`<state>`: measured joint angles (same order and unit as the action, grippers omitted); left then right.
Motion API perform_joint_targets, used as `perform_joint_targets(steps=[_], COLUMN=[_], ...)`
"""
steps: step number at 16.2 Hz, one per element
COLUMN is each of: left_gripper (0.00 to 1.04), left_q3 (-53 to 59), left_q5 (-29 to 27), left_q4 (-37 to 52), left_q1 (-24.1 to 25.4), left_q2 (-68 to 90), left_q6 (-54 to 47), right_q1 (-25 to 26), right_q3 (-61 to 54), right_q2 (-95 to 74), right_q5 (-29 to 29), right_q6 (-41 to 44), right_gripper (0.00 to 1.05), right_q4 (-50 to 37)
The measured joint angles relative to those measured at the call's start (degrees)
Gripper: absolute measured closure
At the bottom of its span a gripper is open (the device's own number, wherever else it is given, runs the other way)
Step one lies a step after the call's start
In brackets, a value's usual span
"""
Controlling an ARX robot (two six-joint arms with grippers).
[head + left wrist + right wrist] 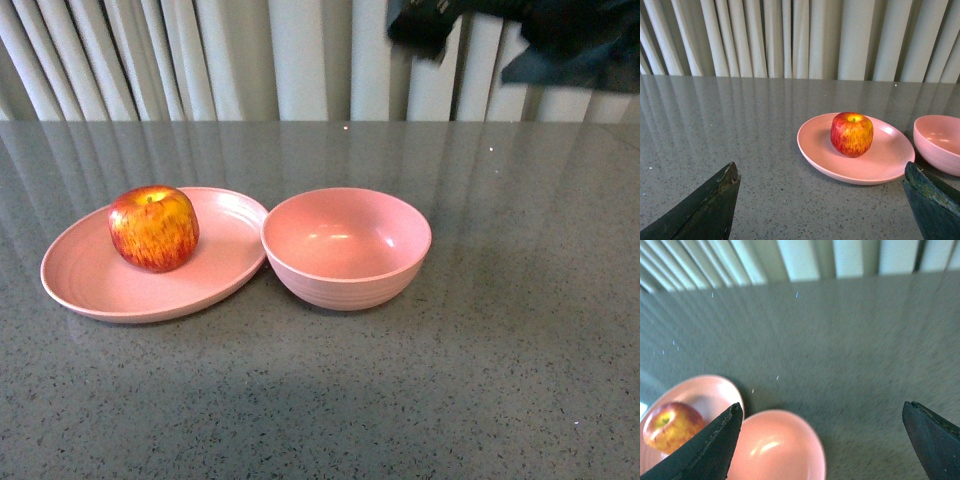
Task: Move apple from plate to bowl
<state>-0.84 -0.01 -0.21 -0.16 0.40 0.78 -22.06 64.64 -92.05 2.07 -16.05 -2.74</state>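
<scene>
The apple (153, 228) is seen resting on the pink plate (95, 295), stem dimple up, set slightly toward the plate's 12 o'clock side in the front view. The pink bowl (345, 250) is placed at 3 o'clock from the plate, rim against rim or just beside it; actual contact cannot be confirmed. Nothing is seen inside the bowl. Both dishes are carried by a grey speckled table (500, 350), with a pale pleated curtain (250, 60) behind it at 12 o'clock.

The left gripper (821, 167) is shown released, its two dark fingers (705, 210) spread wide apart with nothing between them. From its wrist view the apple (852, 134) is found well apart from it, on the plate (812, 157), and a part of the bowl (940, 142) is seen past the plate.

The right gripper (822, 405) is likewise released and empty, held above the table and clear of the bowl (777, 450) and apple (667, 426) beneath it. In the front view the right arm (560, 35) is seen as a dark, blurred shape at about 1 o'clock, above the table.
</scene>
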Motion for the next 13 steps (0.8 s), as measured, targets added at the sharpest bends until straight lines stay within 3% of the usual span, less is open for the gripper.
perform_joint_targets(steps=[4, 7, 11, 13], left_gripper=[0.07, 0.07, 0.07, 0.07], left_q3=[0.00, 0.00, 0.00, 0.00], left_q5=[0.02, 0.02, 0.02, 0.00], left_q4=[0.00, 0.00, 0.00, 0.00], left_q1=[0.00, 0.00, 0.00, 0.00], left_q2=[0.00, 0.00, 0.00, 0.00], left_q6=[0.00, 0.00, 0.00, -0.02], right_q1=[8.46, 11.13, 10.51, 11.74], right_q3=[-24.20, -39.67, -55.36, -58.34], right_q2=[31.30, 52.00, 78.86, 85.48], right_q5=[3.76, 6.23, 9.18, 8.13], right_q6=[6.78, 8.04, 14.71, 15.08], right_gripper=[0.07, 0.09, 0.62, 0.79], right_q4=[-18.80, -11.65, 1.55, 3.80])
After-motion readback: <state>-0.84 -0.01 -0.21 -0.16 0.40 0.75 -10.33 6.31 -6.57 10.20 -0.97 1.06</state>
